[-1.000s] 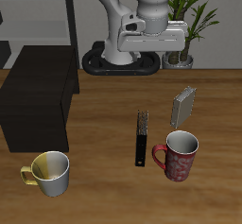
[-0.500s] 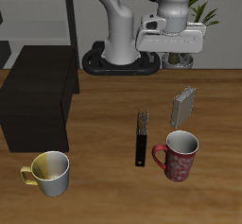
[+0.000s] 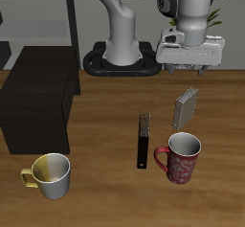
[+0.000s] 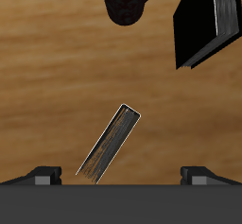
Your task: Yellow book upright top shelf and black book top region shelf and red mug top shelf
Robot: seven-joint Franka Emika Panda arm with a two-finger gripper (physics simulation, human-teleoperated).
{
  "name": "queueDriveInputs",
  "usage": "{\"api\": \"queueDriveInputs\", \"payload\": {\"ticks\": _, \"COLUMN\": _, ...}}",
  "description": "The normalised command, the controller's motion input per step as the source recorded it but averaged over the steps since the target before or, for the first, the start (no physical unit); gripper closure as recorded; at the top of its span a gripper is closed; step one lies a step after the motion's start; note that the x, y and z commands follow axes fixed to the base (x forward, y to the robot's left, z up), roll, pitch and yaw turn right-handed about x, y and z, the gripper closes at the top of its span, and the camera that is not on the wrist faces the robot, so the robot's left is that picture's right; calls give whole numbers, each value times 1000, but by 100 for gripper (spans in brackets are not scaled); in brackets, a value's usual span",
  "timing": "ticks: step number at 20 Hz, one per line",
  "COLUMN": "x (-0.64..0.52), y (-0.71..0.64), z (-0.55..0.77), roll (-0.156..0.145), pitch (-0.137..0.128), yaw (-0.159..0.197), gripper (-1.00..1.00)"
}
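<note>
Greyish yellow book (image 3: 186,107) stands on the wooden tabletop (image 3: 105,125), directly at 6 o'clock below the tool (image 3: 190,67), apart from it. We see the tool spread open and empty. We count two mugs, two books, one shelf (image 3: 36,104).

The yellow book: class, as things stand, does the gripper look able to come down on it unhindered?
Probably yes. The gripper hangs above the yellow book, which stands free on the table. The red mug and the black book sit apart, nearer the front edge. Nothing lies between.
</note>
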Motion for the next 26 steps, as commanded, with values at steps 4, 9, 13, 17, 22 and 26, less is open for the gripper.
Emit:
{"api": "queueDriveInputs", "payload": {"ticks": 4, "x": 51, "y": 224, "z": -202, "roll": 29, "pitch": -28, "yaw": -49, "gripper": -100}}
{"api": "queueDriveInputs", "payload": {"ticks": 9, "x": 118, "y": 72, "z": -187, "roll": 9, "pitch": 13, "yaw": -36, "gripper": -100}}
{"api": "queueDriveInputs", "payload": {"ticks": 13, "x": 145, "y": -9, "z": -199, "roll": -7, "pitch": 31, "yaw": -37, "gripper": -100}}
{"api": "queueDriveInputs", "payload": {"ticks": 17, "x": 100, "y": -18, "z": -196, "roll": 6, "pitch": 34, "yaw": -22, "gripper": -100}}
{"api": "queueDriveInputs", "payload": {"ticks": 22, "x": 51, "y": -56, "z": -271, "roll": -10, "pitch": 28, "yaw": -7, "gripper": -100}}
{"api": "queueDriveInputs", "payload": {"ticks": 26, "x": 42, "y": -82, "z": -148, "roll": -8, "pitch": 23, "yaw": -4, "gripper": -100}}
